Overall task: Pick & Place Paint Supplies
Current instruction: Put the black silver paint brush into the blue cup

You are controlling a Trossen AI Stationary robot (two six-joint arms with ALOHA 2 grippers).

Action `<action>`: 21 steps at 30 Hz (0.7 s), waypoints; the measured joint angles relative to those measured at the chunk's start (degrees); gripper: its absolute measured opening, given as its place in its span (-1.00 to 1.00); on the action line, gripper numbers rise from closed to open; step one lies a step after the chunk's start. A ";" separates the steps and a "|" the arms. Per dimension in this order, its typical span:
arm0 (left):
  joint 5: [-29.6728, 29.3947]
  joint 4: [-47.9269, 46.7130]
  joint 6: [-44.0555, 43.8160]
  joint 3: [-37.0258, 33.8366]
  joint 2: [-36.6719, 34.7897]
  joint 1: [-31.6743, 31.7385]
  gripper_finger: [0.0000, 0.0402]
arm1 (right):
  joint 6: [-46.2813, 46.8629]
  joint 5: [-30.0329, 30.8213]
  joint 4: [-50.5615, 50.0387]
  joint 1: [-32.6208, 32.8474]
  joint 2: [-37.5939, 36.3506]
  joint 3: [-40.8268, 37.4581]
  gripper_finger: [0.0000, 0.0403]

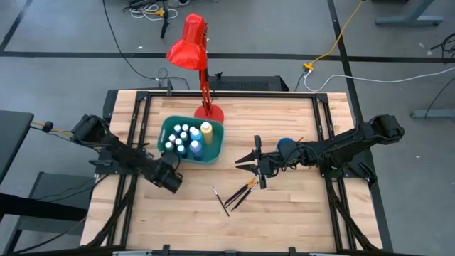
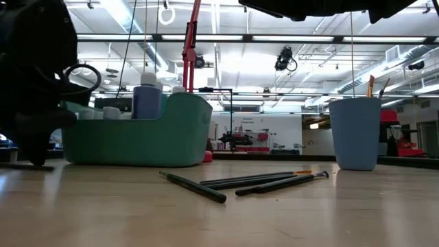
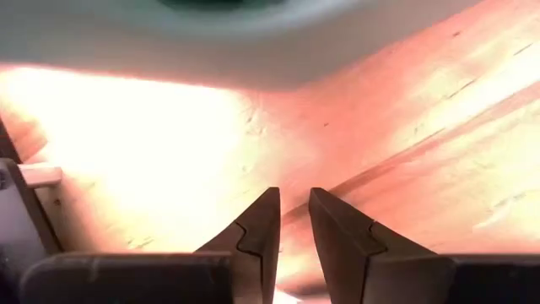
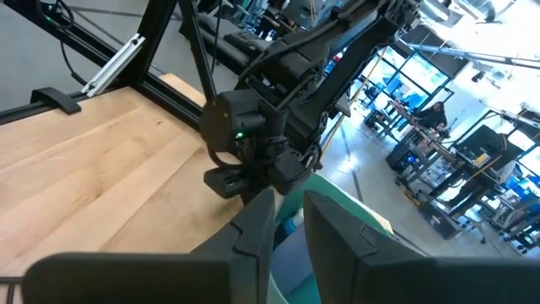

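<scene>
Several white-capped paint bottles and a taller yellow bottle stand in the teal bin. Several dark-handled brushes lie flat on the wood in front of the bin, and show in the low view as brushes. The blue cup stands to their right with brush handles sticking out of it. My left gripper is partly open and empty, low over the table by the bin's near left corner. My right gripper is partly open and empty, raised between bin and cup, pointing left.
A red desk lamp stands with its base just behind the bin. A black frame runs along the table's far and side edges. Bare wood lies at the near right, and the right wrist view looks across at the left arm.
</scene>
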 joint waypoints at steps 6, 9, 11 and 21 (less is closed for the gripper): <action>3.94 2.10 2.34 2.71 0.02 0.00 -0.59 | 0.02 0.01 -0.27 0.00 0.00 -0.02 -0.62; 3.93 2.93 4.38 5.62 0.13 -0.13 -0.59 | 0.13 0.02 -0.19 0.00 0.00 -0.02 -0.62; 3.82 2.56 6.73 7.93 0.12 -0.24 -0.59 | 0.15 0.02 -0.19 0.00 0.00 -0.02 -0.62; 0.57 -1.70 -9.91 22.20 0.35 -3.34 -0.59 | 0.13 0.02 -0.23 0.00 0.00 -0.02 -0.61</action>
